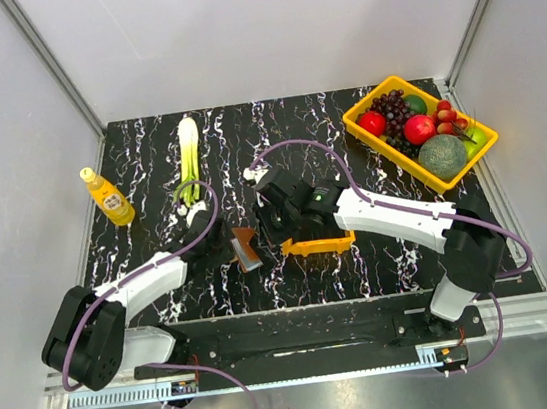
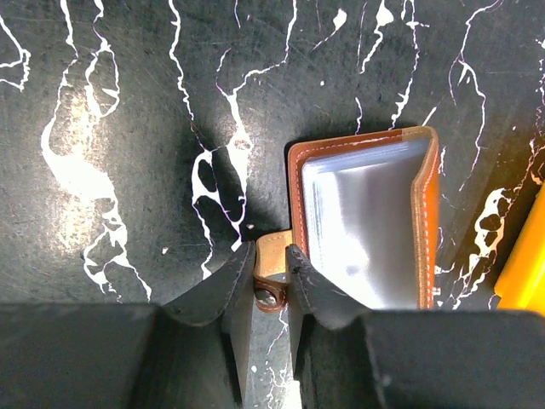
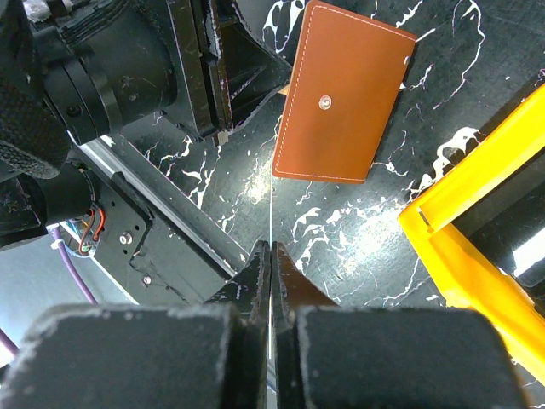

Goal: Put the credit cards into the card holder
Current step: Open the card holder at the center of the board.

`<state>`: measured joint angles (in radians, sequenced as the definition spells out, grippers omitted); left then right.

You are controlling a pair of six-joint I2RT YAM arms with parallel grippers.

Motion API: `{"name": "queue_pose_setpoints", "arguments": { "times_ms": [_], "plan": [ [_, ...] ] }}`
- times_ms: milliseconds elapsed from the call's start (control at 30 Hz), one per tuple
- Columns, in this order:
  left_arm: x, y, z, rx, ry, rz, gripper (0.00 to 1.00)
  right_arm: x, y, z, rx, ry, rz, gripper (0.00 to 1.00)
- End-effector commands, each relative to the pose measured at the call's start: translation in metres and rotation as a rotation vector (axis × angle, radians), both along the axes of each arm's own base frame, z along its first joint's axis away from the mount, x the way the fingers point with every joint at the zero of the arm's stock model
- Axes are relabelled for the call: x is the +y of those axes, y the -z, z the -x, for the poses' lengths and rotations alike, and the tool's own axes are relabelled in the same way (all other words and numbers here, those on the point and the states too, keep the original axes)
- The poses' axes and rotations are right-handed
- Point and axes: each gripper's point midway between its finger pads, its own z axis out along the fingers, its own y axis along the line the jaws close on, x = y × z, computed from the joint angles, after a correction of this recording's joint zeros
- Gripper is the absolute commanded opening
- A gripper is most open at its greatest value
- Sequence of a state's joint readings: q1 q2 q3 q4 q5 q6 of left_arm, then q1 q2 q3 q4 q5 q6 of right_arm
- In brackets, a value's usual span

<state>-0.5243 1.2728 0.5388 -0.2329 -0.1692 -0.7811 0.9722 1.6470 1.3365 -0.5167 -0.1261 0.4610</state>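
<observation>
The left gripper (image 2: 271, 257) is gripping the card holder (image 2: 366, 213) by its tan snap tab (image 2: 272, 245); the two fingers are closing on either side of the tab, with the metal stud sitting between them. The card holder is lying near the middle of the black marbled surface (image 1: 147, 166), just in front of the left gripper. It is standing open along one edge, and the left wrist view is showing its brown stitched border framing clear, shiny inner sleeves. The right wrist view is showing the outer brown face of the card holder, with a small stud at its centre, tilting up beside the left arm's black fingers. The right gripper (image 3: 271, 249) is hovering just beside the card holder and above the surface. Its fingers are pressing together on a credit card (image 3: 271, 204), which is appearing edge-on as a thin pale line projecting from the fingertips toward the card holder. The card edge is reaching up to the near corner of the card holder, with no gap showing between them. A small orange bin (image 1: 319, 246) is sitting just to the right of the card holder, under the right arm. A yellow tray (image 1: 368, 98) holding fruit is occupying the far right corner, well apart from both grippers. A leek (image 1: 187, 150) and a yellow bottle (image 1: 108, 196) are lying toward the far left.
</observation>
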Motion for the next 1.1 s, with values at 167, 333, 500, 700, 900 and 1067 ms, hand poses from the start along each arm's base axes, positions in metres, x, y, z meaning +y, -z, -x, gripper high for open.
{"name": "queue_pose_setpoints", "arguments": {
  "times_ms": [167,333,500,700,900,1067],
  "plan": [
    [-0.002,-0.022,-0.013,-0.065,-0.004,0.011,0.12,0.011,-0.017,-0.004,-0.020,-0.015,-0.063,0.00],
    [-0.006,-0.038,-0.011,-0.107,0.019,0.050,0.00,0.017,-0.022,-0.002,-0.011,-0.029,-0.090,0.00],
    [-0.013,-0.069,-0.007,-0.186,0.060,0.132,0.00,0.020,-0.028,-0.005,-0.016,-0.013,-0.115,0.00],
    [-0.023,-0.105,0.003,-0.218,0.128,0.200,0.00,0.016,-0.030,-0.012,-0.041,0.031,-0.105,0.00],
    [-0.034,-0.110,0.006,-0.201,0.186,0.235,0.00,0.014,-0.022,-0.017,-0.038,0.073,-0.085,0.00],
    [-0.012,-0.090,0.011,-0.177,0.125,0.137,0.00,0.008,-0.013,-0.026,-0.074,0.104,-0.044,0.00]
  ]
}}
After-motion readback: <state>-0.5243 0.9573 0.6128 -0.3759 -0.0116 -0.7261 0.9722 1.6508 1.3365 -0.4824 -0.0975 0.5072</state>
